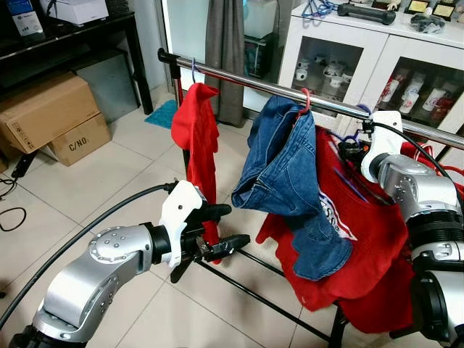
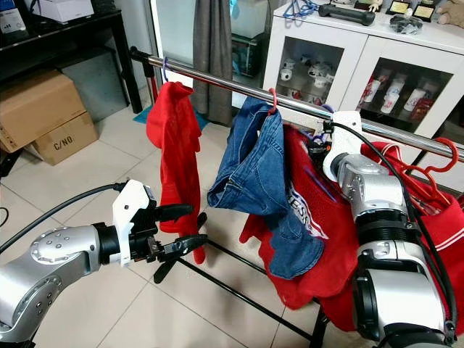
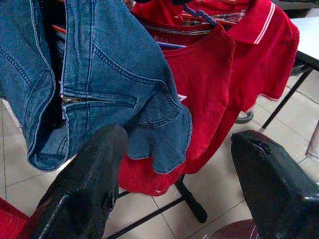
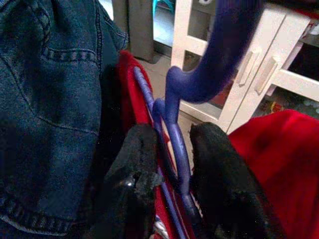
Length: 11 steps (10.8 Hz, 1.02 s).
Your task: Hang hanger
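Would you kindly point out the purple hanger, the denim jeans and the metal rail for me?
purple hanger (image 4: 175, 144), right wrist view, on its neck between the fingers.
denim jeans (image 1: 279, 156), left eye view, on the middle of the cloth.
metal rail (image 1: 246, 77), left eye view, on a bare stretch of bar.

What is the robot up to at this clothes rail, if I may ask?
The right claw is shut on a purple hanger carrying a red shirt, up at the rail beside the hung jeans. The left claw hovers open, low near the rack's base, holding nothing.
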Available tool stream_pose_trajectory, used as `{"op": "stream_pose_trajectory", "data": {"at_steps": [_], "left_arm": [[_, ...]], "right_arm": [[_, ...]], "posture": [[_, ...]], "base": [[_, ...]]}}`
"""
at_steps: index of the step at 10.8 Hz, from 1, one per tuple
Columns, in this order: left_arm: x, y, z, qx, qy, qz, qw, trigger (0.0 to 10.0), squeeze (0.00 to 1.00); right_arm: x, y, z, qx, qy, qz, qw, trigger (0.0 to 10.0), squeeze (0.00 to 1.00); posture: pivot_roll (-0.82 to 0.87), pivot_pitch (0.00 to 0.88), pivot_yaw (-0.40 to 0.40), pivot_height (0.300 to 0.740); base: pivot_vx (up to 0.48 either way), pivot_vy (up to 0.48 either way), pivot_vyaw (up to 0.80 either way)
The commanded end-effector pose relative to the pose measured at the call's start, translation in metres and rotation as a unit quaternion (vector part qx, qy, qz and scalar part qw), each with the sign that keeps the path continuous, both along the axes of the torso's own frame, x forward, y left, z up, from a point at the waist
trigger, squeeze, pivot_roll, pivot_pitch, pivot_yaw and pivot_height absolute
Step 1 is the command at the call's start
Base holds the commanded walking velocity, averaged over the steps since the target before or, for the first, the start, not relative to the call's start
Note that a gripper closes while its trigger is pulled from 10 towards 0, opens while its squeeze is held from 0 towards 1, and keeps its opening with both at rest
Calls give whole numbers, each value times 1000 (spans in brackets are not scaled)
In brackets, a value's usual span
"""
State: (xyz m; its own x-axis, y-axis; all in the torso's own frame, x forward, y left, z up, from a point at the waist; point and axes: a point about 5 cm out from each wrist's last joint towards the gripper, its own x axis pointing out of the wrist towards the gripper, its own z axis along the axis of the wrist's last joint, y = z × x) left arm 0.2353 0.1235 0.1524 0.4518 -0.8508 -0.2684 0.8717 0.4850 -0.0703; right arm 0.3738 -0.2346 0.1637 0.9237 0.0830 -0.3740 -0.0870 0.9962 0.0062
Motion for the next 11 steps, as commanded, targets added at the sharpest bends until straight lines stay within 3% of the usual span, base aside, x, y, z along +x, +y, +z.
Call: {"op": "stream_pose_trajectory", "data": {"at_steps": [1,5,6,7,10,11], "left_arm": [[4,1,4,5,-10,-2,1000,10000,0],[6,2,4,4,-12,3,1000,10000,0],[8,2,5,3,-21,16,1000,10000,0],[19,4,6,2,-42,72,997,10000,0],[25,9,8,-14,-75,141,987,10000,0],[27,9,6,-19,-81,170,982,10000,0]], "right_arm": [[1,-3,5,1,-11,2,1000,0,0],[0,1,8,8,-17,19,1000,0,0],[-1,1,9,11,-21,21,999,0,0],[-6,-2,14,13,-32,25,999,0,0],[-34,-9,25,14,-55,38,998,0,0],[-54,-9,26,8,-61,36,997,0,0]], "posture": [[89,0,-20,740],[91,0,-19,740],[90,0,-17,740],[89,0,-20,740],[80,0,-13,740],[73,0,-6,740]], "base": [[0,0,0],[0,0,0],[0,0,0],[0,0,0],[0,0,0],[0,0,0]]}}
